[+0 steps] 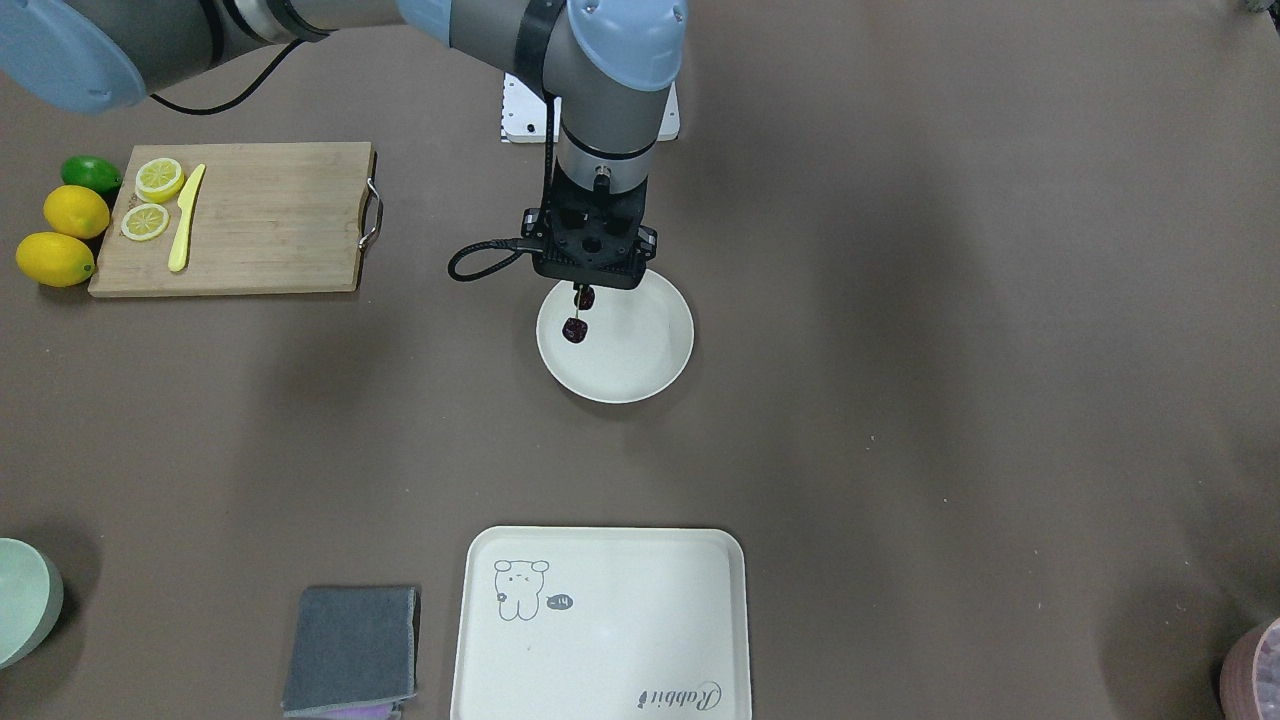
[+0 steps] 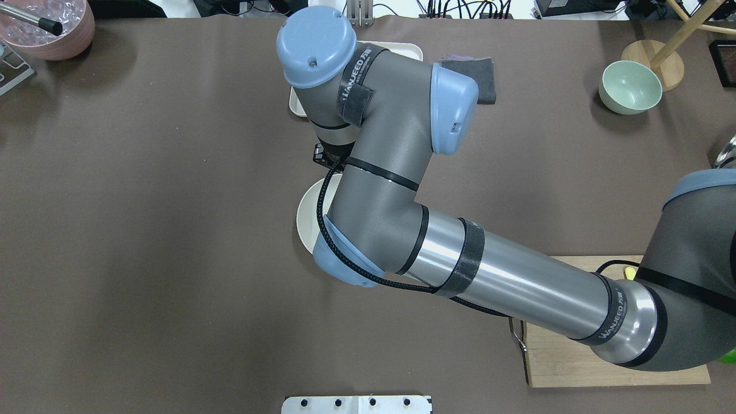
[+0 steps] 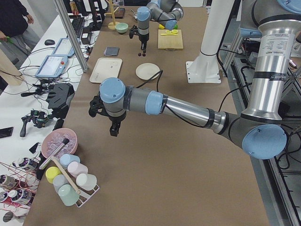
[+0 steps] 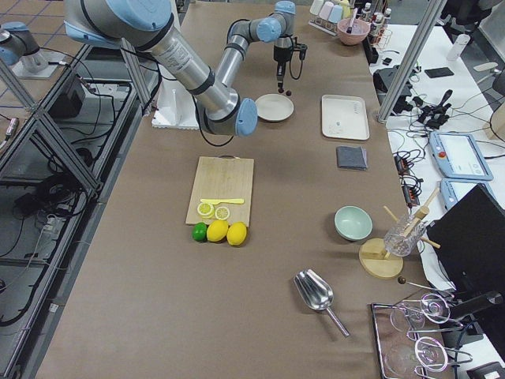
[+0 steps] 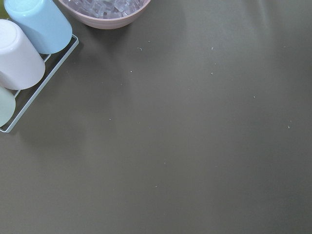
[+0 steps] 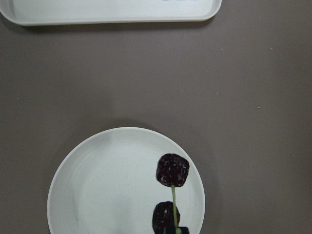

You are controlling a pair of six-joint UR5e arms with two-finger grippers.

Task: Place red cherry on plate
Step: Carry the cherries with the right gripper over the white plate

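The right gripper is pinching the stem of the tiny dark cherries over the round cream plate, probably getting ready for letting go.

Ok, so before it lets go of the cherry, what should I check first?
1. Red cherry held: ok, it hangs by its stem from the right gripper.
2. Cherry over the plate: ok, in the right wrist view both fruits sit inside the rim.
3. Landing spot free: ok, the visible part of the plate holds nothing else.
4. Cherry low enough to drop without bouncing: not yet, it still hangs well above the plate.
5. Left gripper out of the way: ok, it hangs over bare table, far from the plate.
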